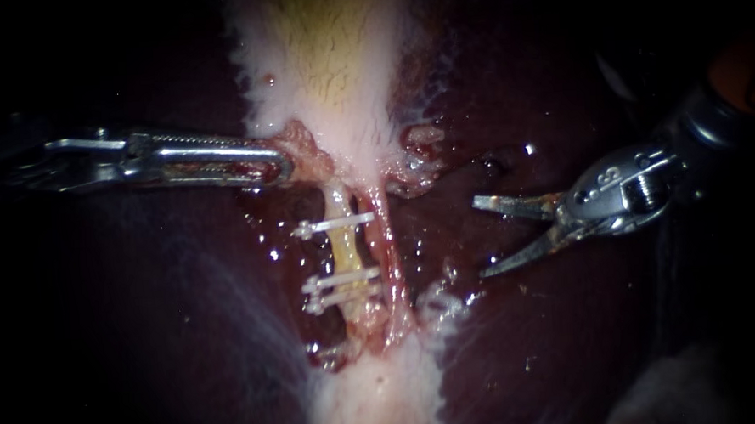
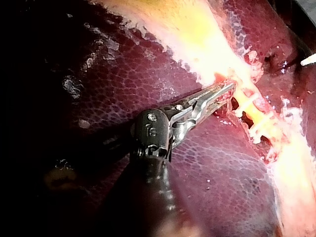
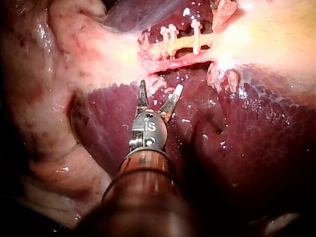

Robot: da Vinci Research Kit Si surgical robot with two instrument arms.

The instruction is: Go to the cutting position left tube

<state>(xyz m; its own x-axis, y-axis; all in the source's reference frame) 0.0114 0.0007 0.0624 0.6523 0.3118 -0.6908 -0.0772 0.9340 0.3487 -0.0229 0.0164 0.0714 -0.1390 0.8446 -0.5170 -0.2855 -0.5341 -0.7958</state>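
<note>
Closest to the camera is the right instrument (image 1: 481, 237), whose thick shaft comes in from the right and ends in two thin blades. The blades stand spread with a plain gap between them and hold nothing. They hang over bare liver (image 1: 145, 333), well apart from the tubes. Across the field the left instrument (image 1: 278, 164) lies nearly level, its tip closed on a lump of reddish tissue (image 1: 307, 151) at the lower edge of the gallbladder (image 1: 337, 61). It seems to draw that edge aside so that the strip below lies stretched and open to view.

The left tube (image 1: 343, 252) is the pale yellow one running down from the gallbladder. The right tube (image 1: 389, 237), thin and red, runs just beside it. Three white clips cross the left tube: an upper clip (image 1: 334, 226) alone, and two lower clips (image 1: 340, 288) close together. Between them a short bare stretch of tube shows, and I judge that to be the place meant for the cut.

The step in hand is the approach, and the blades have not yet arrived. The right instrument needs to travel across the liver toward the tubes with its blades apart. It must pass the red tube, which lies on its near side, without catching it. It should end with one blade on each side of the yellow tube at the bare stretch, clear of every clip. The left instrument need only hold its pull.
</note>
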